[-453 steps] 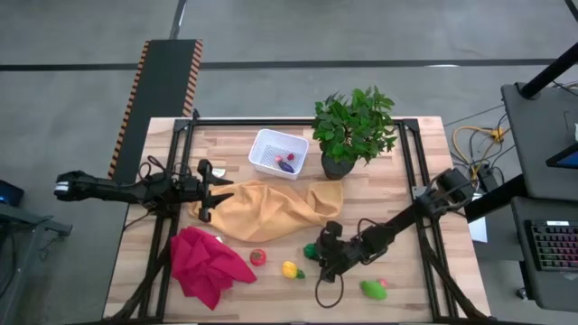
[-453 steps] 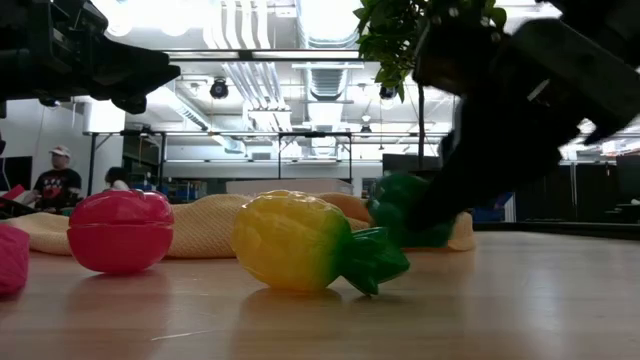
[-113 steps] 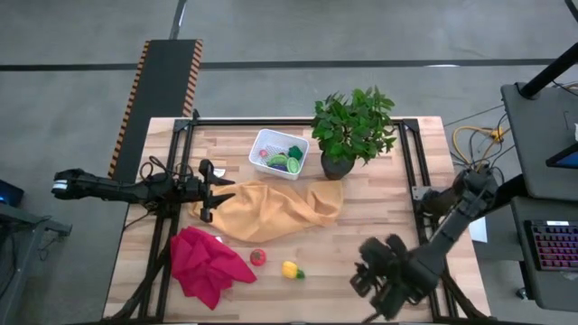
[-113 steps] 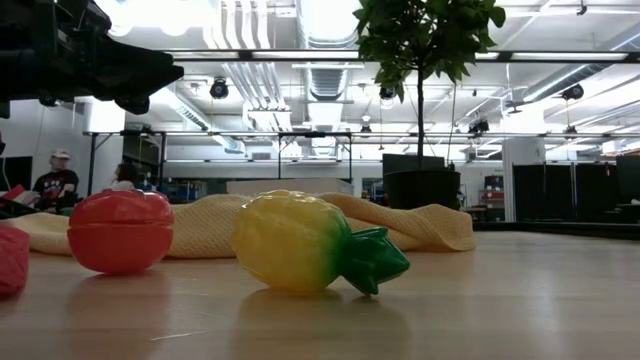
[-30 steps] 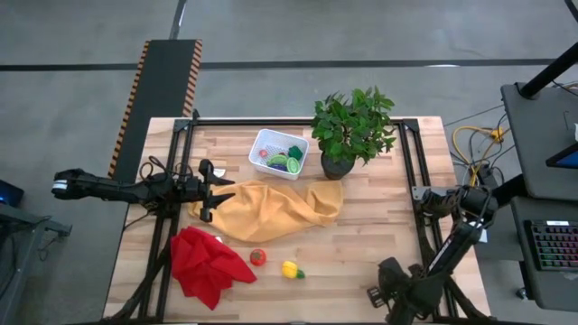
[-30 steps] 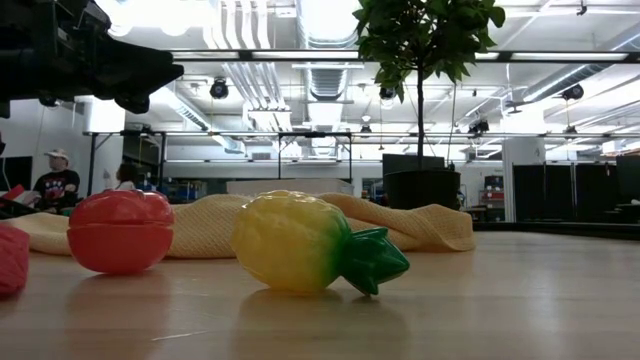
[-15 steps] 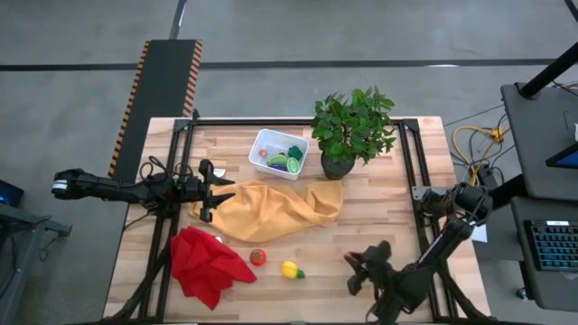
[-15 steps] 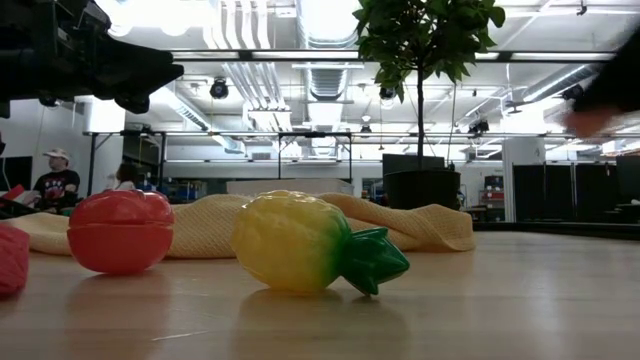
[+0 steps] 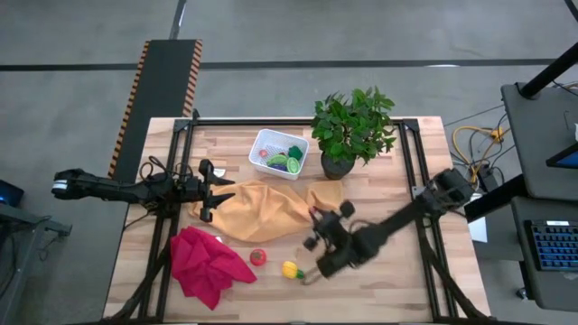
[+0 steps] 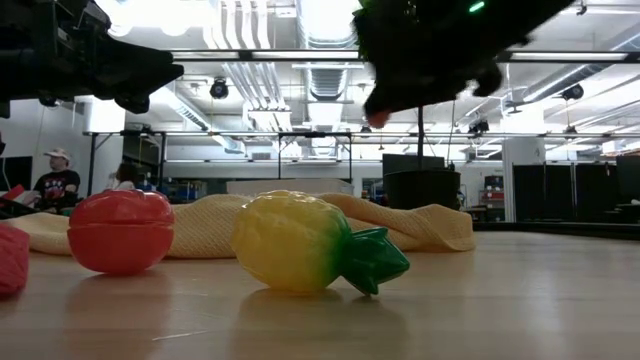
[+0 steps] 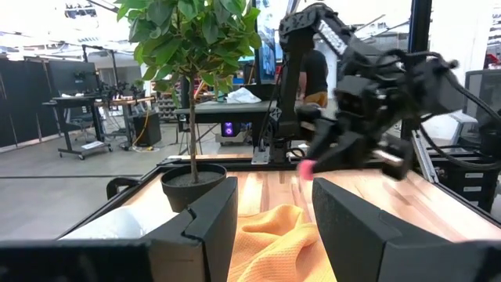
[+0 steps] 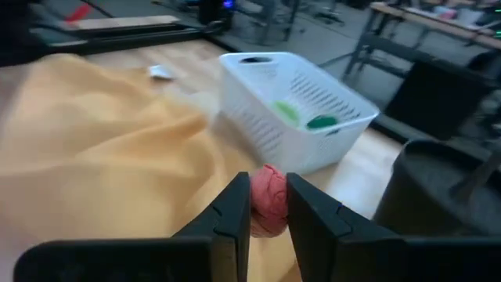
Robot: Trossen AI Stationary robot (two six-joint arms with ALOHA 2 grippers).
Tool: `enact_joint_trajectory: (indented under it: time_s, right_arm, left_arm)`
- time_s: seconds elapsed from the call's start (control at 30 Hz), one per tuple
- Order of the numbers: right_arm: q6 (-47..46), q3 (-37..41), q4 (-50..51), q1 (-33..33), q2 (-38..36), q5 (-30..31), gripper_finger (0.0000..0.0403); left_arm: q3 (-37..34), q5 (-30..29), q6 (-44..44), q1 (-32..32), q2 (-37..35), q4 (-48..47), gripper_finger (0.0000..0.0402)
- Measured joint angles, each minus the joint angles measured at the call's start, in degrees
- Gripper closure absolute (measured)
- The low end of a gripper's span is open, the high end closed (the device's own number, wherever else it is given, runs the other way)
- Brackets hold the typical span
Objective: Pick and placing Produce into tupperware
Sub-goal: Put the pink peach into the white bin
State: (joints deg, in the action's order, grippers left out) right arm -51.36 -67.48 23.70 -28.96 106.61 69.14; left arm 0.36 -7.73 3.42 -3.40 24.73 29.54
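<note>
My right tool (image 12: pixel 268 205) pinching pink produce (image 12: pixel 268 200) above yellow cloth (image 12: pixel 94 133); tupperware (image 12: pixel 293 106), potted plant (image 9: pixel 352 131) ahead; left tool (image 11: pixel 270 215) partly open.

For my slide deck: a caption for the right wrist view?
Right gripper holding a small pink toy fruit above yellow cloth, facing the white mesh plastic bin.

Nothing readable is showing up anywhere, honestly. No labels, brand names, numbers or signs are coming through on anything on the surface, on the arms, or in the room behind. Whatever might be printed back there is looking way too small or blurry to make out.
</note>
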Motion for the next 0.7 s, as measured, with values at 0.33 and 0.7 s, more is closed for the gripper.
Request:
enact_joint_trajectory:
  time_s: [0.33,0.7]
  right_arm:
    - [10.93,-3.07,-2.20,13.60,0.00,0.00,0.0339]
    - [27.05,-5.49,-15.90,21.52,0.00,-4.92,0.0340]
  left_arm:
    - [0.00,0.00,0.00,0.01,0.00,-0.02,0.0249]
    - [0.00,0.00,0.00,0.00,0.00,-0.02,0.0249]
